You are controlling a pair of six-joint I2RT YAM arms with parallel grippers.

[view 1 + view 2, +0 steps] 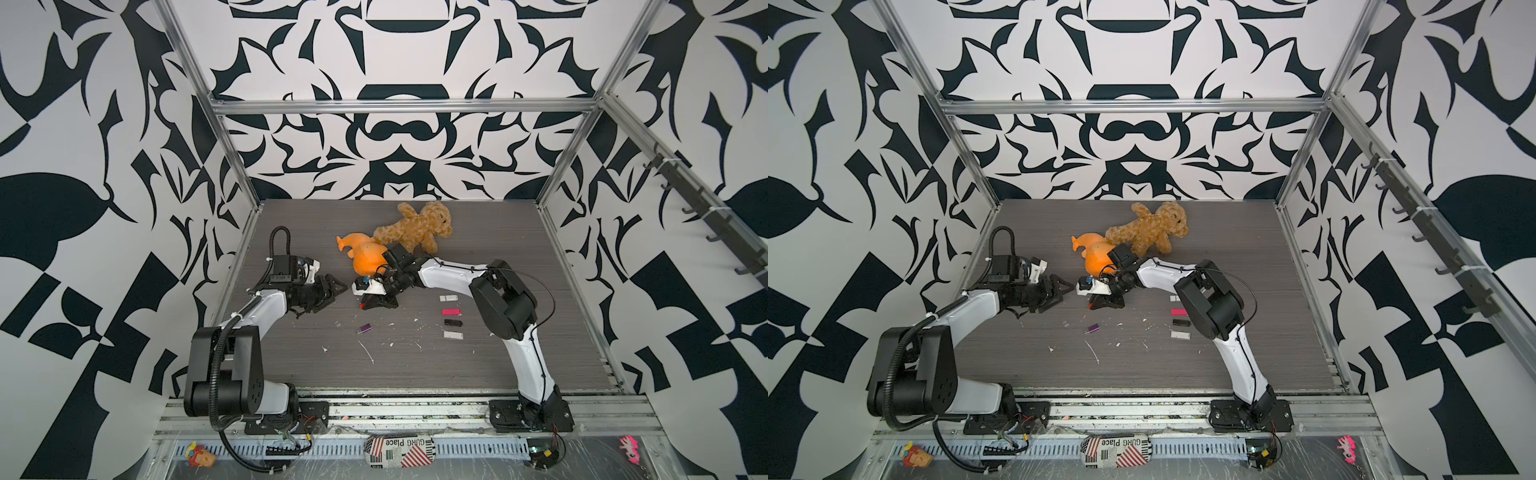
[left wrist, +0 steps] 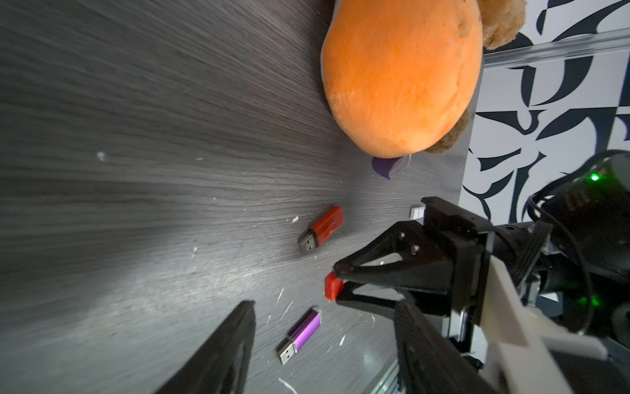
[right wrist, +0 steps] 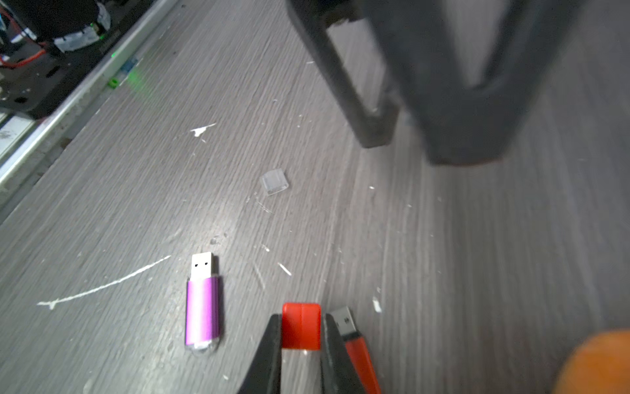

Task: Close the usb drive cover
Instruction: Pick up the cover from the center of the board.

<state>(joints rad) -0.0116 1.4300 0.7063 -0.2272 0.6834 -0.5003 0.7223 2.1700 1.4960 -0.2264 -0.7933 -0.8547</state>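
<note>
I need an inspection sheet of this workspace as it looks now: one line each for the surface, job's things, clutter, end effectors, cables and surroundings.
Surface: grey wood-grain table, white flecks and scratches.
Job's things: red cap off; red drive lies uncapped; purple drive uncapped, clear cap apart from it.
Clutter: orange plush, teddy bear, four small drives in a row.
End effectors: left end effector open, empty; right end effector shut on red cap.
Cables: black hose on left arm; thin cable on right arm.
Surroundings: patterned walls, aluminium frame.

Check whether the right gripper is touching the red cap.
Touching. The right wrist view shows both fingers of the right gripper pressed against the red cap.
</note>
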